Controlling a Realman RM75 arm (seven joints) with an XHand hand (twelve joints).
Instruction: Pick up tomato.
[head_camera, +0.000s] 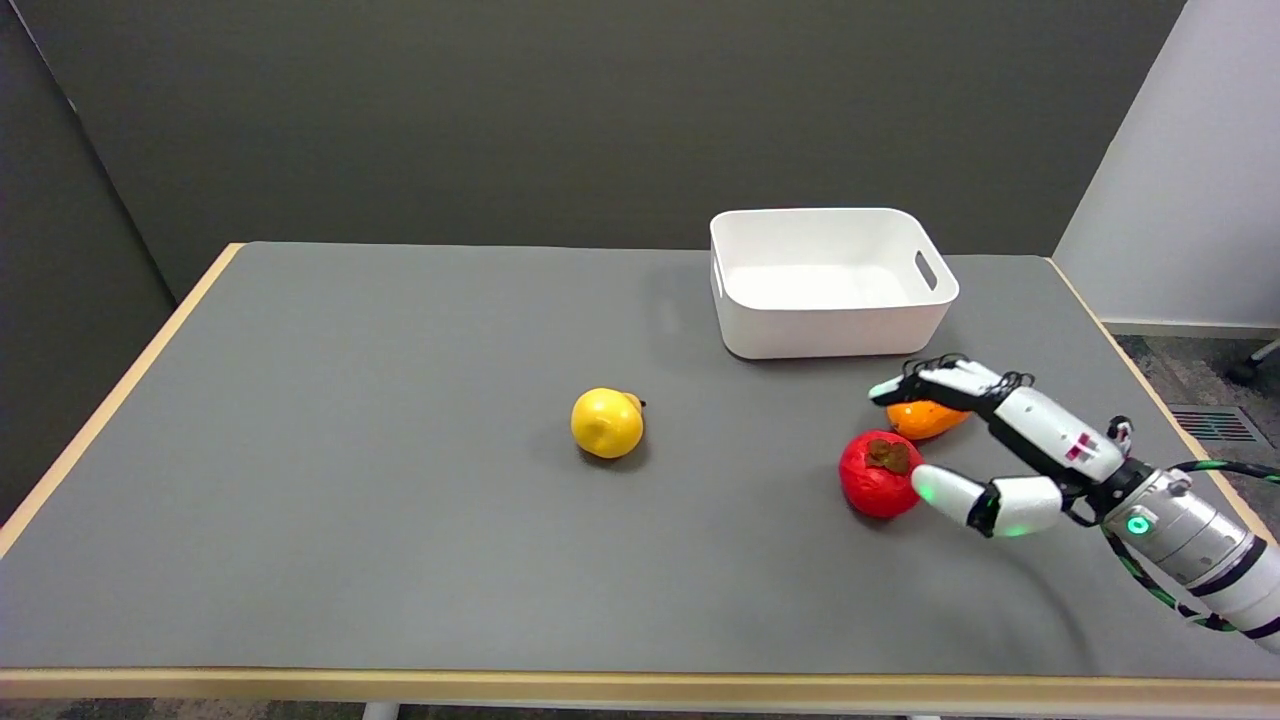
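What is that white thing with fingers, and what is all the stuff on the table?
That is a robot's arm, and the part with fingers is its right hand. A person steers it from afar. The picture comes from a camera up high, like the robot's eyes, looking down on a grey table. On the table lie a red tomato, an orange fruit partly hidden behind the fingers, a yellow fruit and an empty white bin. The hand holds nothing yet. Its fingers are spread, with the thumb right beside the tomato, whether touching it I cannot tell. It looks ready to grab the tomato.
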